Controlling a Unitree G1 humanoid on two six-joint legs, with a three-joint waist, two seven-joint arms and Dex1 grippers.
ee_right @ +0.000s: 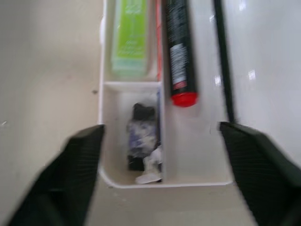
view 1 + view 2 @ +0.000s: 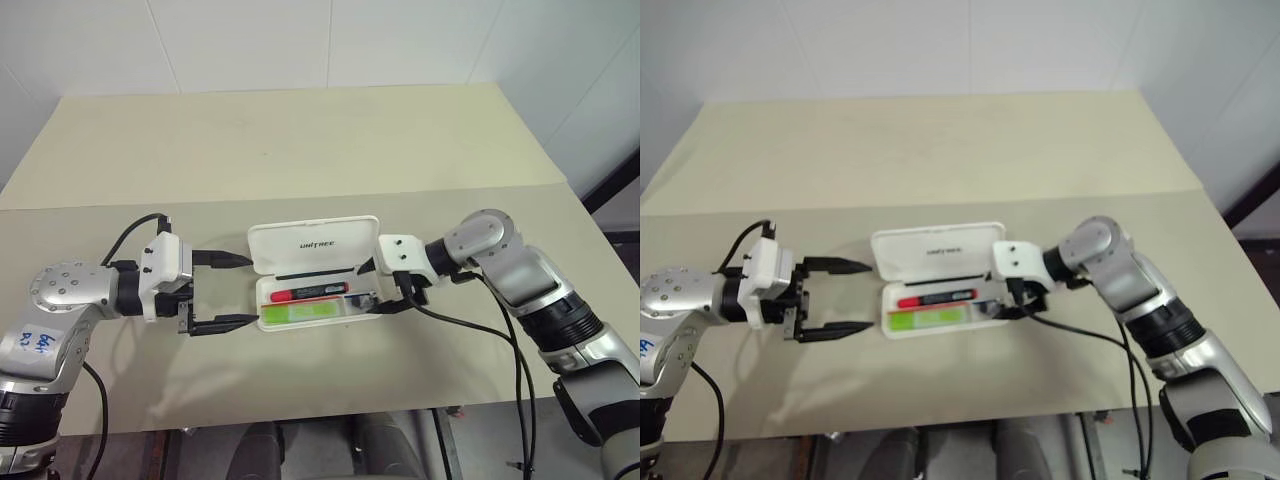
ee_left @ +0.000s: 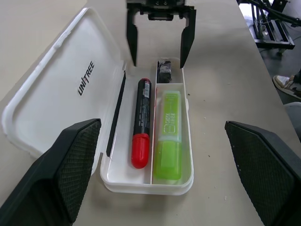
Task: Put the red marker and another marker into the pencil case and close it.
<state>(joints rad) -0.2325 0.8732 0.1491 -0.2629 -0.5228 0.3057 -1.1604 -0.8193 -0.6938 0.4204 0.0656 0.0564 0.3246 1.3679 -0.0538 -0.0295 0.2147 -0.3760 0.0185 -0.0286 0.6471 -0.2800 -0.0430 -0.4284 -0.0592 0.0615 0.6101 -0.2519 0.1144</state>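
The white pencil case (image 2: 285, 248) lies open on the table, its lid marked UNITREE laid back on the far side. The red marker (image 2: 310, 293) lies in the tray's far slot. The lime-green highlighter (image 2: 303, 313), the other marker, rests in the near slot beside it. My left gripper (image 2: 251, 291) is open at the case's left end, one finger on each side of the tray. My right gripper (image 2: 371, 288) is open at the right end, its fingers (image 3: 132, 40) spanning the small end compartment and holding nothing.
A small dark grey object (image 1: 141, 141) sits in the case's end compartment by the right gripper. The beige tabletop (image 2: 300, 150) stretches wide behind the case. Its front edge (image 2: 300, 415) runs close below both arms. Black cables (image 2: 470, 325) hang from the right wrist.
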